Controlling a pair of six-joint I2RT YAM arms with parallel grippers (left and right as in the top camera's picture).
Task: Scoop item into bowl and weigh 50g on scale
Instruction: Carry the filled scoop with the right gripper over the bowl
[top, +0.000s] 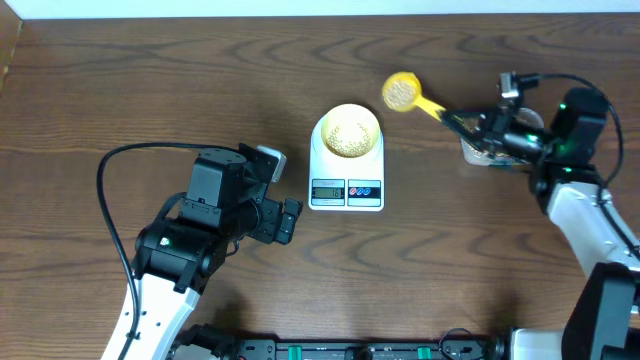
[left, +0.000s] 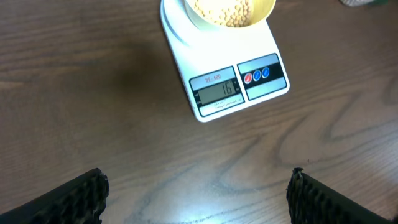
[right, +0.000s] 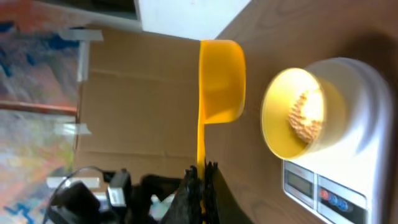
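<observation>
Left side first: the left gripper hangs over the table toward the front-left. Its jaws are spread wide with nothing between them, just bare wood under it in the left wrist view. It points at the scale, which is just to its right, and the two aren't touching.

The scale sits roughly mid-table, display and buttons facing the front edge. The readout looks like 16, though it's a bit small to swear by. The pale-yellow bowl sits on the scale's platform at the back end, with a small heap of beans in the middle of it.

Right of the bowl and a little nearer the back edge is a yellow scoop. It's apart from the bowl, and from overhead its cup looks full of the same beans. The handle runs down to the right into the right gripper, which is pinched tight on the handle's end.

Right by that gripper, toward the right edge, there's something clear, maybe a container, mostly hidden by the arm.
</observation>
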